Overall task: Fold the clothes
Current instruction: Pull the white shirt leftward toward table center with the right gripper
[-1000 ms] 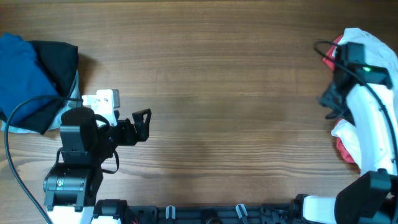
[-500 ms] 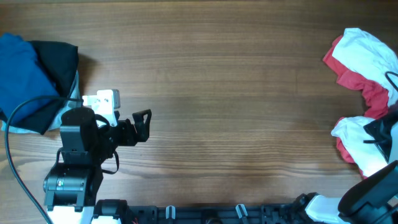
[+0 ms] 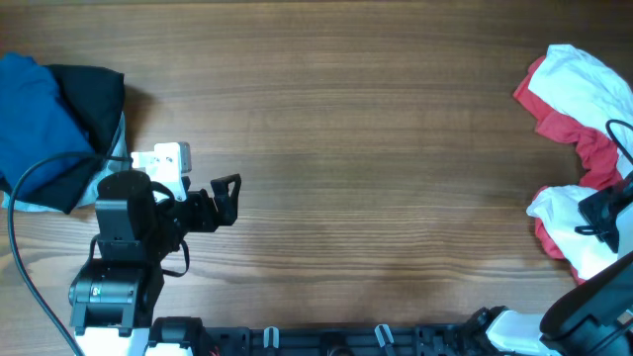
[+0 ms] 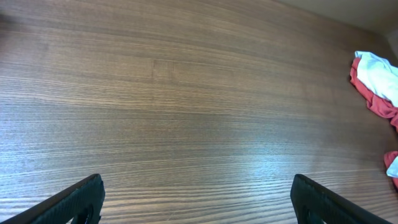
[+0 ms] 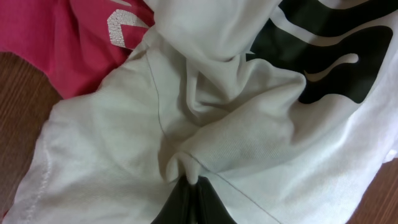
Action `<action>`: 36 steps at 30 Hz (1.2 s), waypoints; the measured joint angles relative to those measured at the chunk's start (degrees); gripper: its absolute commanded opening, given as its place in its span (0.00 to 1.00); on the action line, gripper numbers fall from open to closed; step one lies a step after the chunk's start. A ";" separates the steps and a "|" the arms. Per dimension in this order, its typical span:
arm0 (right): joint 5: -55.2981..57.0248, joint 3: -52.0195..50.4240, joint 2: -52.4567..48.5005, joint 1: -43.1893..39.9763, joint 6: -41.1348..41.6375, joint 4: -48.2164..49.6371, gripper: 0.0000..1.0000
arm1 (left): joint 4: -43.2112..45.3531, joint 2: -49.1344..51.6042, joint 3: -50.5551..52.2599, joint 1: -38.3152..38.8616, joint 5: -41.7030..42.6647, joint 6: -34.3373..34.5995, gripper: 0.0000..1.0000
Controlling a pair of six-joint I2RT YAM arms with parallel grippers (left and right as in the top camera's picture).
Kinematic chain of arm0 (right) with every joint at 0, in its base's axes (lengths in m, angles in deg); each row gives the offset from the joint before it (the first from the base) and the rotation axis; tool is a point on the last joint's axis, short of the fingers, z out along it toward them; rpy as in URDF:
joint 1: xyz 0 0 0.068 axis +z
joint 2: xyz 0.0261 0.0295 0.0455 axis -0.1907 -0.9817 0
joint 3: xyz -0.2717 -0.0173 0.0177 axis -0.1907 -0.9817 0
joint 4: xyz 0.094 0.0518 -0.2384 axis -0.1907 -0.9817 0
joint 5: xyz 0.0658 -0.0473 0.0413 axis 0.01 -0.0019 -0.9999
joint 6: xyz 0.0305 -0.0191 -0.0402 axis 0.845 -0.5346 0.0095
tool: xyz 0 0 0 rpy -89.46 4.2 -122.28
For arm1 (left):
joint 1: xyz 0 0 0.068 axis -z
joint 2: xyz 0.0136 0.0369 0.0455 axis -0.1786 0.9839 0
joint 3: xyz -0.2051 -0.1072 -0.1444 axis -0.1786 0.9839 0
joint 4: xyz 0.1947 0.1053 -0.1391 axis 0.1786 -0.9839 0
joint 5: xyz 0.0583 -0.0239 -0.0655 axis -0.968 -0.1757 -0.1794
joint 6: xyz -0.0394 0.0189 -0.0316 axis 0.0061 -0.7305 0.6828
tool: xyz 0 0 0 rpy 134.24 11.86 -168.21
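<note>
Pressed together on a raised ridge of the white T-shirt (image 5: 236, 143), the right gripper (image 5: 189, 190) has its pinch at the near right edge of the worktop (image 3: 346, 119). The left gripper (image 3: 229, 193) hangs at the near left with its fingers spread wide. It holds nothing and is well apart from the garments.

The worktop is the largest thing here, brown wood that lies bare across its whole middle, with no garment laid out flat on it.

The white T-shirt lies bunched and deeply creased at the right edge. Part of its black lettering shows in the right wrist view. From overhead, white cloth shows both at the far right and at the near right, with red between the two patches.

The red garment (image 3: 569, 129) is crumpled too. A bit of its white print is visible, and it touches the white cloth and seems tangled with it.

A heap of blue cloth (image 3: 25, 109) and black cloth (image 3: 94, 99) sits at the far left edge. Whether these are folded I cannot tell.

As I judge it, nothing of the folding is done on the right-hand pair. The grip looks like the first step, taking hold so the shirt can be drawn clear of the red one. What is left is to separate the two, spread each flat on the open wood, fold it and set it aside.
</note>
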 measured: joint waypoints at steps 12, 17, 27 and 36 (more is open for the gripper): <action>-3.32 0.00 10.27 0.63 0.20 -1.53 0.04 | -0.50 -0.02 0.00 0.00 0.02 0.00 0.96; -6.49 1.05 19.58 9.73 -0.92 -4.59 0.04 | -0.55 0.00 0.00 0.00 0.02 0.00 0.96; 0.98 4.87 26.51 19.50 -1.14 -10.32 0.81 | -0.72 0.00 0.00 0.00 0.02 0.00 0.96; 4.87 4.94 2.27 8.24 -1.03 -10.88 0.87 | -1.05 0.00 0.00 0.00 0.02 0.00 0.97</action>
